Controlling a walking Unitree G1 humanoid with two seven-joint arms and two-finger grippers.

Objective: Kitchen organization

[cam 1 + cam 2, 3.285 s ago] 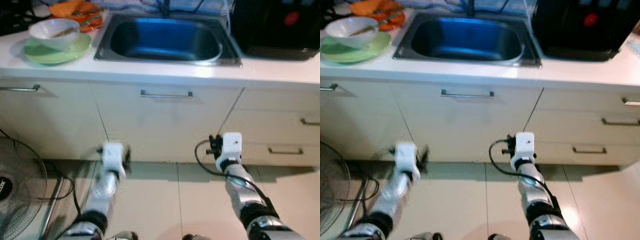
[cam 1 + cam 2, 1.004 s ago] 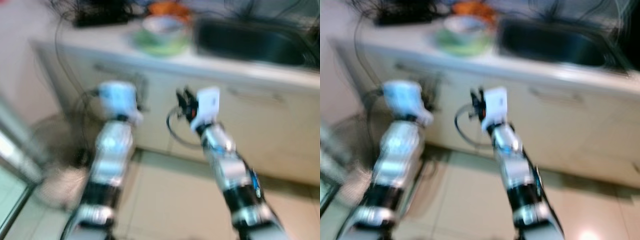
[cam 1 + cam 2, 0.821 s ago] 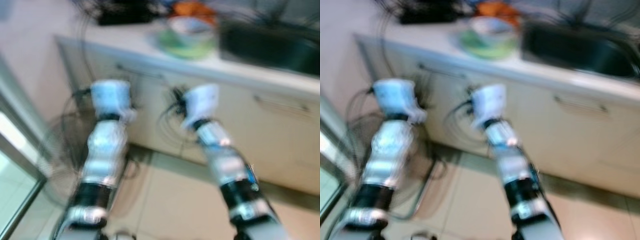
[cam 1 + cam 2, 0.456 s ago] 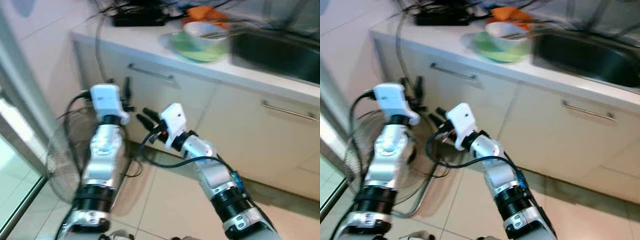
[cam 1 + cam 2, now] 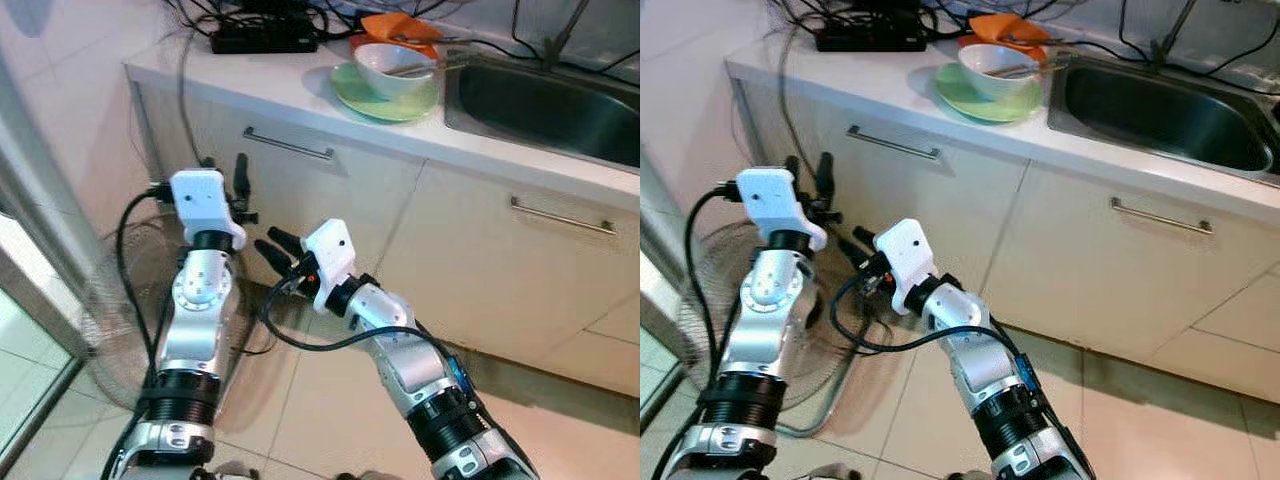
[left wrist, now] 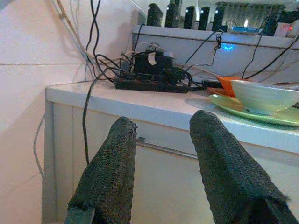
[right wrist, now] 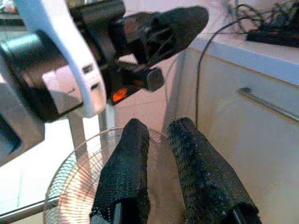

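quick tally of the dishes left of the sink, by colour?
White bowl: 1
Green plate: 1
Orange dish: 1
Total: 3

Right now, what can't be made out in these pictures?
- Bowl contents: rim hides them, left wrist view.
- Orange item: behind the bowl, unidentifiable.
- Sink: cut by the right edge.
- Fan: arms cover it.
- Power strip plugs: too small, cables tangle, left wrist view.

Silver arms [image 5: 195, 320], textured black jaws
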